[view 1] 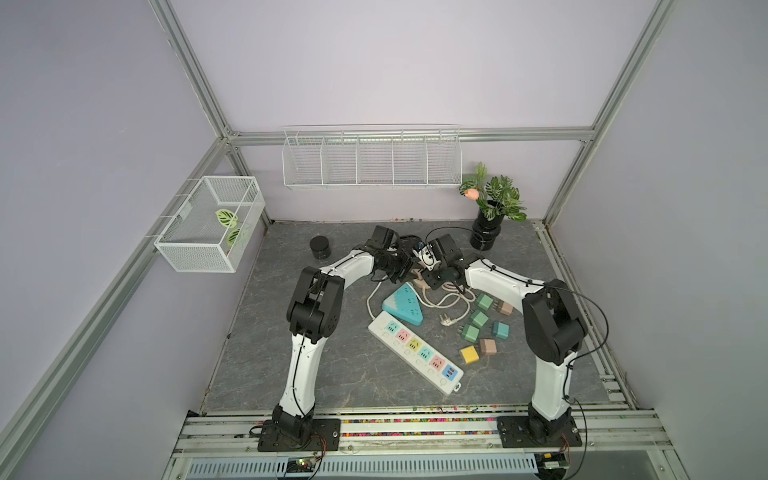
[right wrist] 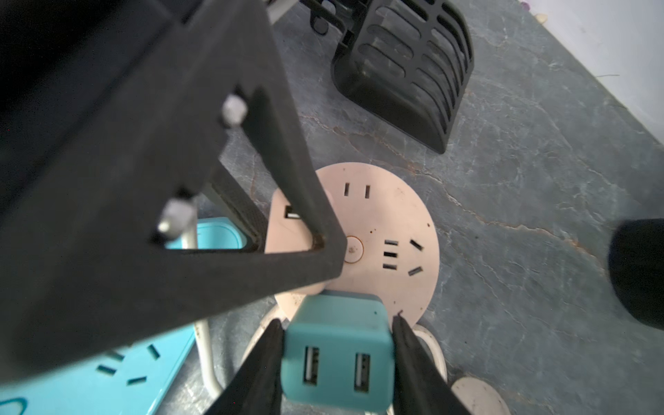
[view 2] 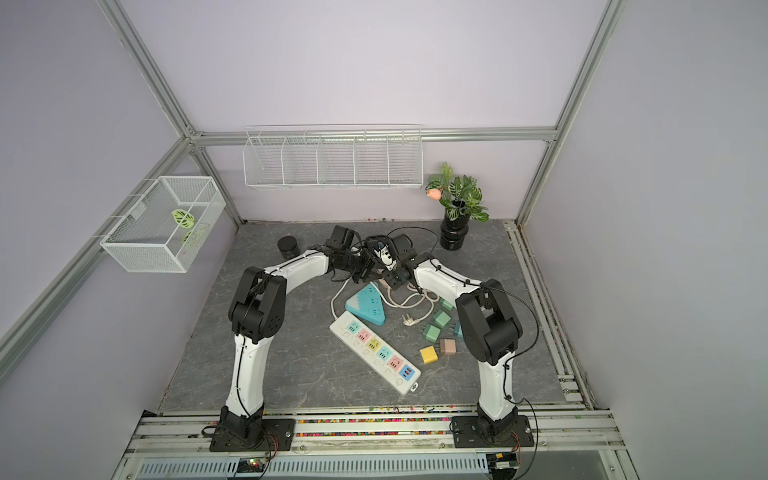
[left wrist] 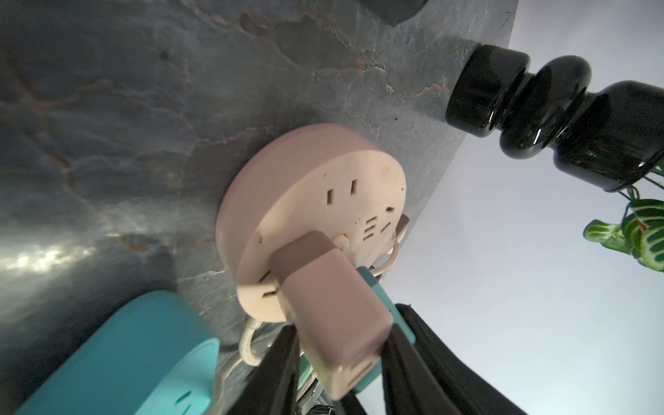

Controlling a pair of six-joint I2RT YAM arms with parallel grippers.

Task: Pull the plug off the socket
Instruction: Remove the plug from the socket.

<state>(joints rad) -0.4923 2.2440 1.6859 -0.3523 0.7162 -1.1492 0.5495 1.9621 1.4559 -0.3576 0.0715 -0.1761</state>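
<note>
A teal plug [right wrist: 336, 363], a rounded cube with two USB ports on its face, is clamped between the fingers of the right tool [right wrist: 336, 321]. It is seated at the rim of the round pink socket [right wrist: 391, 215]. The left tool [left wrist: 340, 334] grips a mauve plug [left wrist: 323, 298] just beside it. The socket lies flat near the middle of the back edge of the bench [view 1: 332, 374].

The surface [left wrist: 143, 107] looks like grey veined stone with a soft sheen. The round socket [right wrist: 395, 215] is matt pink plastic, speckled with dirt; the teal plug [right wrist: 337, 334] smooth plastic. The vase [left wrist: 560, 93] is glossy black.
</note>
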